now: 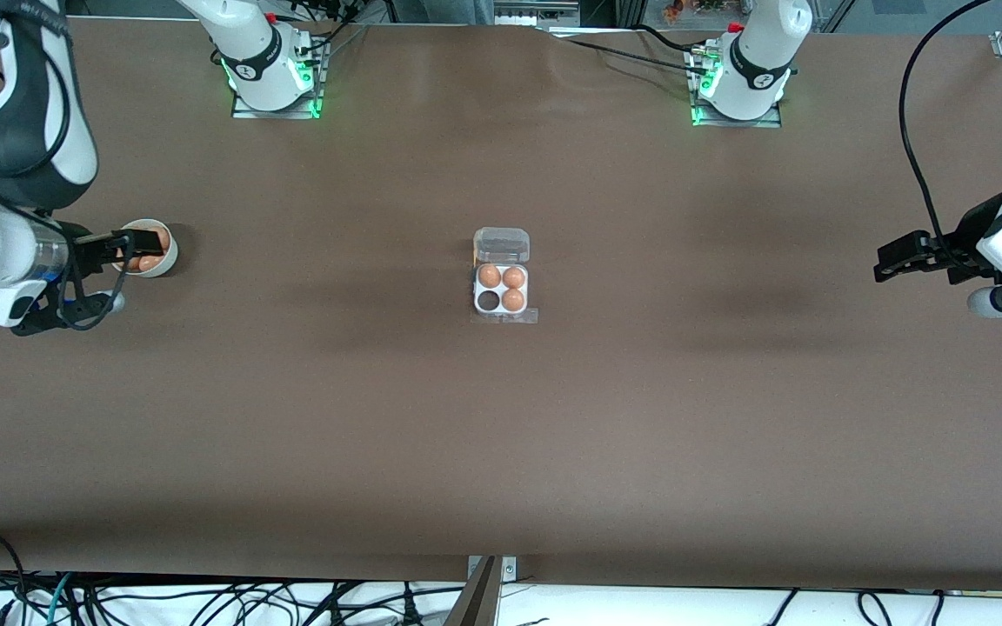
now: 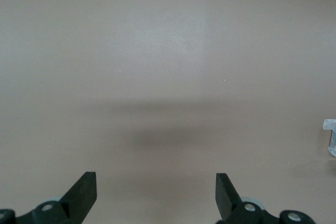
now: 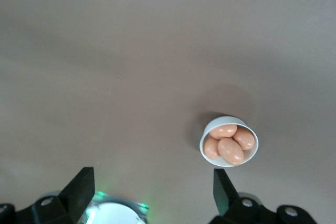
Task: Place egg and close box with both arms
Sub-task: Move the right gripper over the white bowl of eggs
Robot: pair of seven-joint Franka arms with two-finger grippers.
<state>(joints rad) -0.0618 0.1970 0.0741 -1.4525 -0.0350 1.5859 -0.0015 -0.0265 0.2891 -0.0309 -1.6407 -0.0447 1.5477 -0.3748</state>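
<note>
Right gripper [image 1: 140,248] hangs over the round white bowl [image 3: 229,141] of smooth eggs [image 3: 230,150], partly hiding it, fingers spread, grasping nothing. Box [image 1: 501,289] sits mid-table, clear lid open, three cells filled. Left gripper [image 1: 885,263] waits at its end, released.

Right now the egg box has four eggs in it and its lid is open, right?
Not quite: the box holds three eggs, and one cell nearer the front camera is empty. The front view shows it. Its clear lid is open, as you said.
</note>
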